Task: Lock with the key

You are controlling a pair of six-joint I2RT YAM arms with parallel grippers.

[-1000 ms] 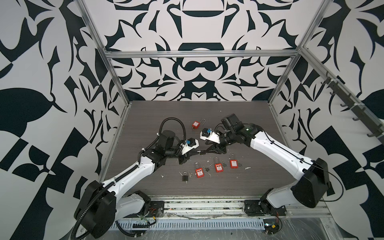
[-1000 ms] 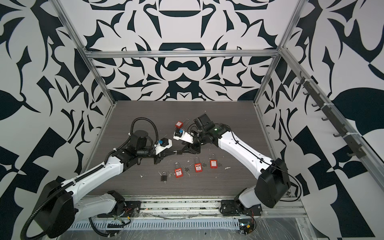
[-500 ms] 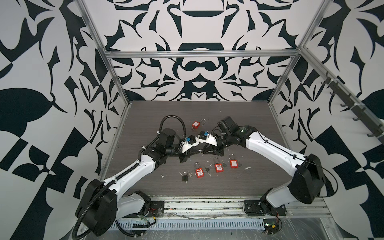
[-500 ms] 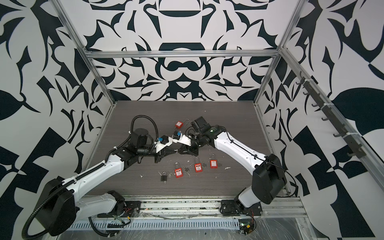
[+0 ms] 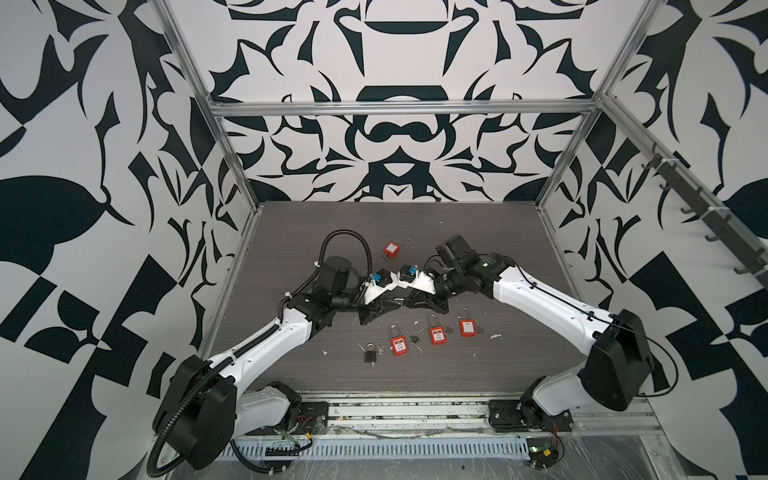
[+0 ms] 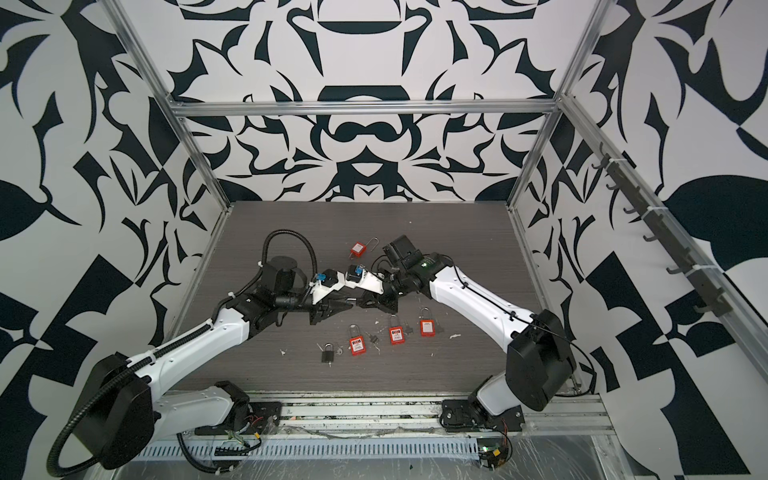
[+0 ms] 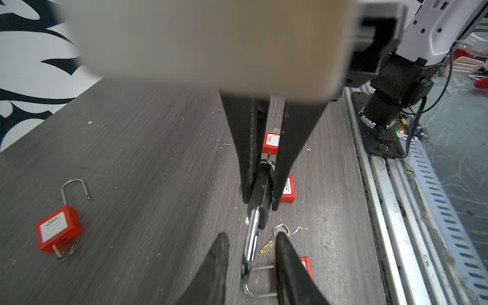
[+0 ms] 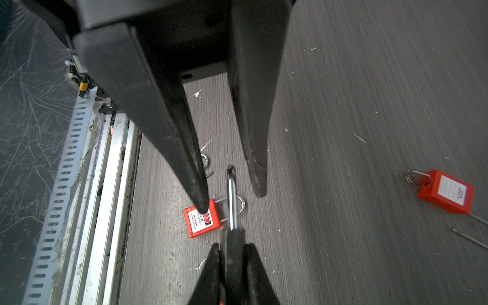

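Both grippers meet in mid-air over the table's middle. A black padlock [image 8: 233,253] sits edge-on between the fingers of my right gripper [image 8: 233,247], which is shut on its body. Its steel shackle [image 7: 250,245] points into my left gripper [image 7: 250,237], whose fingers stand apart on either side without touching it. In both top views the left gripper [image 5: 394,306] and right gripper [image 5: 409,301] are tip to tip. A small key [image 7: 266,248] lies on the table below, partly hidden by a left finger. A metal ring [image 7: 268,163] shows behind the lock body.
Three red padlocks [image 5: 398,345] [image 5: 436,334] [image 5: 467,327] lie in a row near the front, with loose keys between them. A second black padlock [image 5: 369,353] lies left of them. Another red padlock [image 5: 391,249], shackle open, lies farther back. The metal rail [image 5: 415,409] runs along the front edge.
My right gripper came down a little and shut on the padlock's body. My left gripper, shut before, has opened off the shackle.
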